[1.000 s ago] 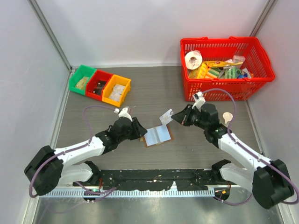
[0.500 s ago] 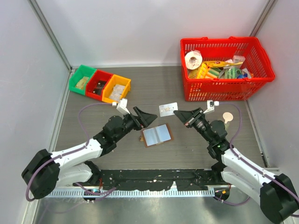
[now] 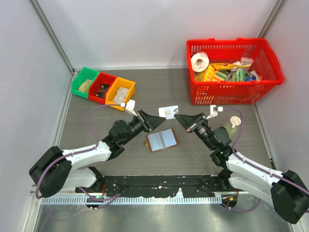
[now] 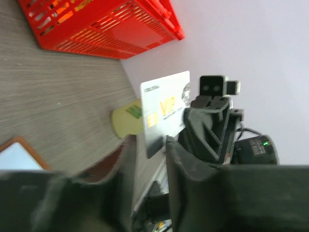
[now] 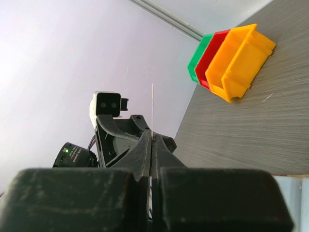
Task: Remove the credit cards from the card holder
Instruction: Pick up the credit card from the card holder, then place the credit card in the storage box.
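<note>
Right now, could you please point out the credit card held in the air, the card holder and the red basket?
credit card (image 3: 168,112), top view, middle of its face.
card holder (image 3: 162,139), top view, pale blue inner panel.
red basket (image 3: 241,95), top view, its front wall.

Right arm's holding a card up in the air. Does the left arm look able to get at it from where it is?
Probably yes. The card stands pinched in the right fingers, and the left fingers flank its free end with nothing between. Whether they touch it I cannot tell.
</note>
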`<state>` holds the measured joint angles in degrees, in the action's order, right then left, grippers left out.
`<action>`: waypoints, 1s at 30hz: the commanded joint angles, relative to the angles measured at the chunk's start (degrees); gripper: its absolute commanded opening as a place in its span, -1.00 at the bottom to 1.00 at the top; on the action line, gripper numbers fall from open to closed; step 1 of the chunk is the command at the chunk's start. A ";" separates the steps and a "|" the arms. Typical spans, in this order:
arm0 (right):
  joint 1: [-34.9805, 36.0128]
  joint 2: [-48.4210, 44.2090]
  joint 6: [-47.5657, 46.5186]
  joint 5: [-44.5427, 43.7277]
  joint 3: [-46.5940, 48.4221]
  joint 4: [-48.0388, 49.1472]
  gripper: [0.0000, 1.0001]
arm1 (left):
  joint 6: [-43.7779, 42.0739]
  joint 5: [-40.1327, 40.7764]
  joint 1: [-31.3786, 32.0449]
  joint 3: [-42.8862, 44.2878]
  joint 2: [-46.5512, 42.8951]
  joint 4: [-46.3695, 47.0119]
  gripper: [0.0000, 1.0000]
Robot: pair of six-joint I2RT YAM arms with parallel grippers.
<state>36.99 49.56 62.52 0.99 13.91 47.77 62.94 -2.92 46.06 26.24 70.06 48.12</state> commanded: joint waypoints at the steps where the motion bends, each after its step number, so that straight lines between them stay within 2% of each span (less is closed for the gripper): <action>1: 0.89 0.97 -0.29 -3.19 -0.11 5.31 -0.98 | -0.45 -0.43 0.17 1.10 0.16 7.60 -0.55; 3: 0.98 1.41 -0.38 -2.93 -0.29 5.49 -0.98 | -1.06 0.19 0.08 0.83 -0.36 7.52 -0.93; 4: 0.98 1.42 -0.56 -2.84 -0.38 5.49 -0.94 | -1.58 0.28 -0.18 0.83 -0.80 6.73 -1.00; 6: 0.89 1.50 -1.17 -2.75 -0.64 5.41 -0.76 | -2.20 -0.24 -1.32 0.92 -1.59 4.45 -1.00; 8: 0.89 0.80 -2.14 -3.10 -0.73 4.01 -0.39 | -2.90 -2.17 -3.34 0.74 -2.91 2.34 -1.00; 11: 0.89 -1.21 -5.11 -3.54 -0.55 -0.72 -0.06 | -5.01 -6.73 -8.25 1.62 -5.02 -4.41 -1.00; 12: 0.89 -2.18 -5.74 -3.89 -0.20 -2.05 0.11 | -6.32 -8.14 -10.10 2.32 -5.72 -8.00 -1.00; 14: 0.89 -3.50 -8.63 -3.98 0.59 -6.36 0.31 | -9.92 -11.92 -14.31 4.68 -7.04 -15.91 -1.00; 16: 0.89 -4.64 -11.80 -4.16 1.73 -11.01 0.45 | -15.19 -14.65 -19.23 8.20 -8.01 -26.36 -1.00; 20: 0.89 -5.44 -18.56 -3.28 4.02 -20.59 0.54 | -28.01 -16.86 -27.15 17.51 -7.40 -47.89 -1.00; 24: 0.80 -5.35 -23.31 -2.32 4.63 -23.86 0.56 | -38.65 -15.98 -34.79 27.26 -2.67 -66.44 -1.00; 30: 0.89 -4.03 -29.02 -1.79 6.13 -26.15 0.59 | -45.96 -7.99 -41.14 38.61 6.03 -78.34 -1.00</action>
<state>37.56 45.17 40.05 -1.02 16.75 23.00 26.02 -15.18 7.42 59.18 71.18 -16.21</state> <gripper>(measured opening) 0.792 0.009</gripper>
